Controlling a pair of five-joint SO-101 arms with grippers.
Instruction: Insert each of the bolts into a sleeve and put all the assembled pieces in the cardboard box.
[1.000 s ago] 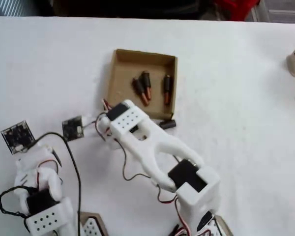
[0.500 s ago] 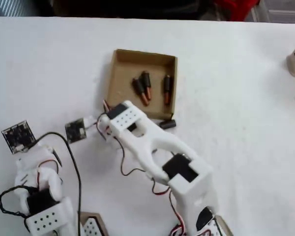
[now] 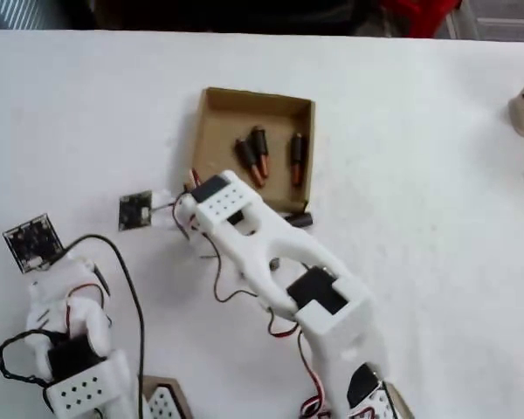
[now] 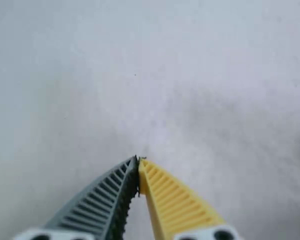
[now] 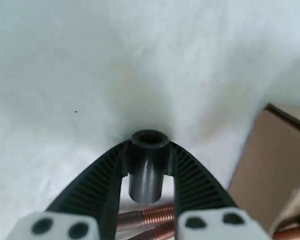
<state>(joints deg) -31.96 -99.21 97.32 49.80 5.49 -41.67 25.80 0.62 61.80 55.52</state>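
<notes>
white table point(image 3: 419, 175) spreads under both arms. since a second ago the right arm point(image 3: 262, 244) has swung a little toward 12 o'clock, so its wrist now sits closer to the 7 o'clock corner of the cardboard box point(image 3: 223, 131). the left arm point(image 3: 70, 340), down at the table's 7 o'clock, has not shifted, and the box's contents lie as before.

the right gripper point(image 5: 149, 146) is clamped on a sleeve point(image 5: 148, 170), one ribbed black finger on each side. the sleeve is a short black cylinder, and its hollow open end faces away from the wrist. a copper threaded bolt point(image 5: 142, 216) shows just behind it, nearer the wrist, with the box's brown wall close by.

three assembled pieces point(image 3: 260, 150), black with copper ends, lie inside the box around its middle. a loose sleeve point(image 3: 300, 220) rests on the table just outside the box's 5 o'clock corner.

the left gripper point(image 4: 138, 170) has its grey and yellow fingers pressed together on nothing, over bare table.
</notes>
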